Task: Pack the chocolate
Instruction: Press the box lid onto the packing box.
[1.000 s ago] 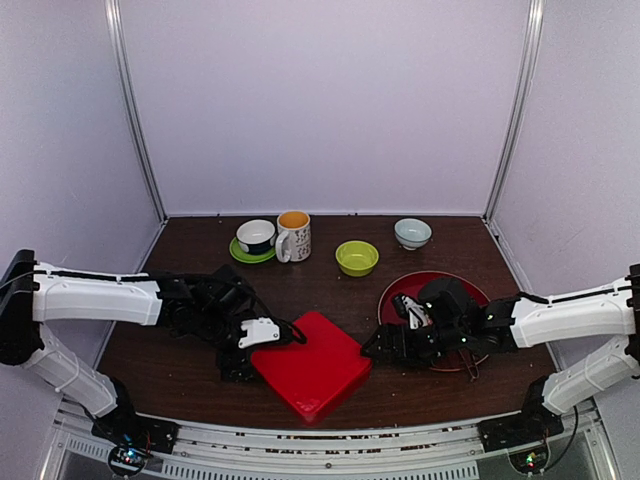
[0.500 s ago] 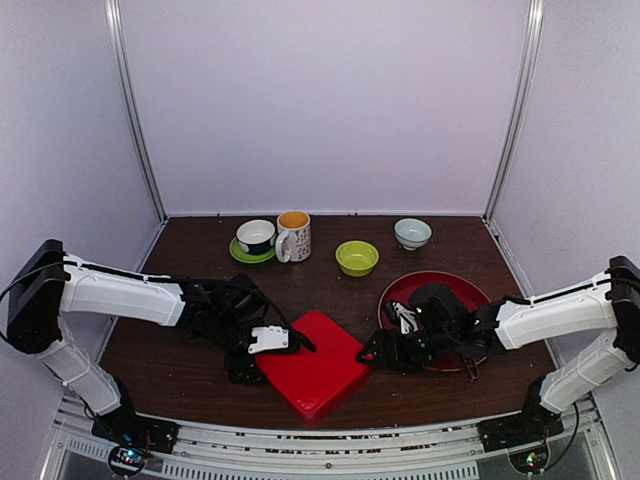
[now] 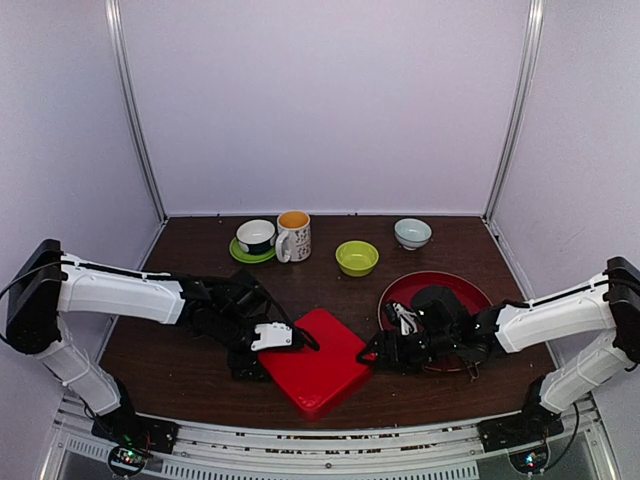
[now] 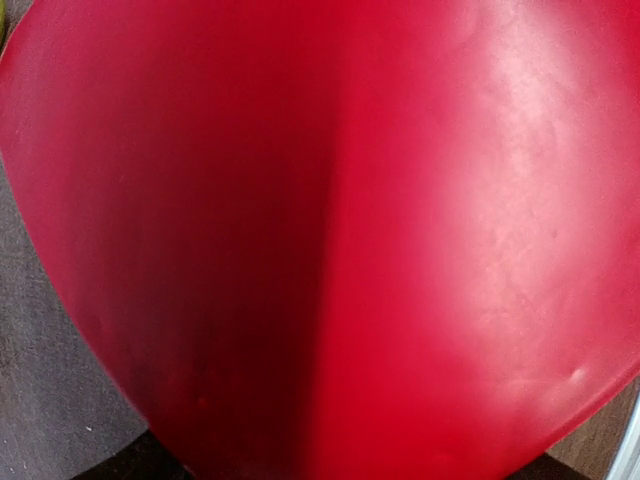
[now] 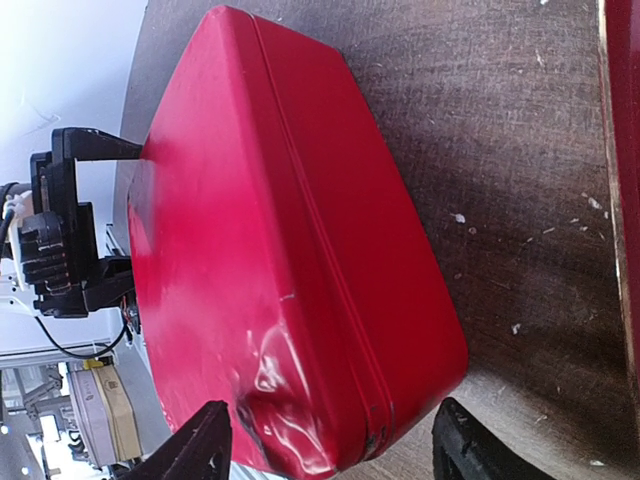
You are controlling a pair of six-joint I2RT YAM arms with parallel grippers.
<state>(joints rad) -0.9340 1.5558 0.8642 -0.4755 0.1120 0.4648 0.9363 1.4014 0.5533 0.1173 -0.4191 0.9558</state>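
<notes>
A glossy red box [image 4: 330,240] filled nearly the whole view, its rounded corner pointing down, a dark band running down its middle and a pale sheen at upper right. Brown surface [image 4: 45,400] showed past it at lower left.

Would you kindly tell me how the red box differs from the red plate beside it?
The red box is square with rounded corners; the red plate is round. The box is brighter red, closed and taller; the plate is darker and flat. The right arm covers much of the plate, while the box is mostly uncovered. Both rest on the brown table.
</notes>
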